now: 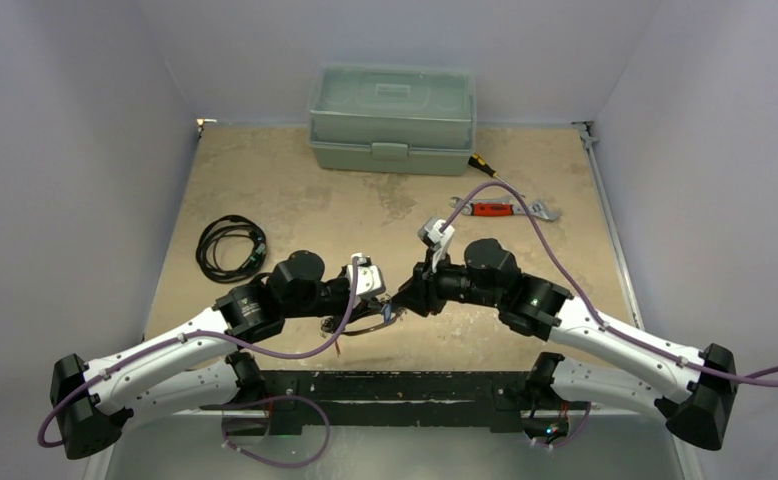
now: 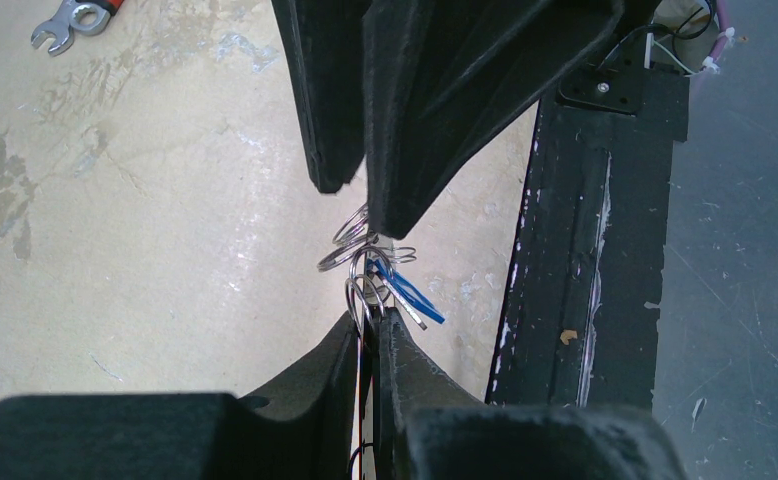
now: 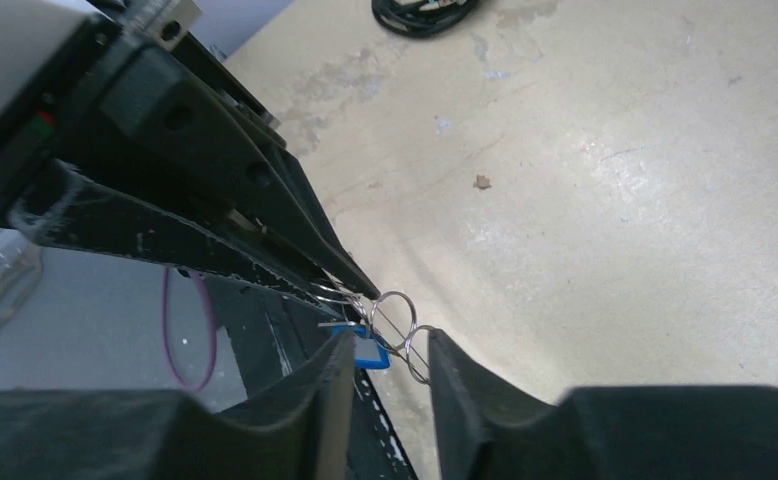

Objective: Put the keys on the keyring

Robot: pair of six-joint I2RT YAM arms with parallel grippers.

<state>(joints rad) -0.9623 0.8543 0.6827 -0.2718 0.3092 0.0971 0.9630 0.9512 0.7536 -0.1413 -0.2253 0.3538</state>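
My two grippers meet tip to tip well above the table's near middle. My left gripper [image 1: 383,308] [image 2: 373,318] is shut on the keyring [image 2: 350,252], whose thin silver wire loops stick out past its tips; a thin red edge shows between its jaws. A blue-tagged key [image 2: 411,296] hangs from the loops. My right gripper [image 1: 402,300] [image 3: 390,345] is partly open, its fingers on either side of the loops [image 3: 395,306] and the blue tag [image 3: 367,353]. Whether it touches them I cannot tell. The red-tagged key is not clearly visible.
A green toolbox [image 1: 392,118] stands at the back. A red-handled wrench [image 1: 500,209] and a screwdriver [image 1: 483,165] lie at the back right. A coiled black cable [image 1: 230,247] lies at the left. The black base rail [image 1: 395,385] runs just below the grippers.
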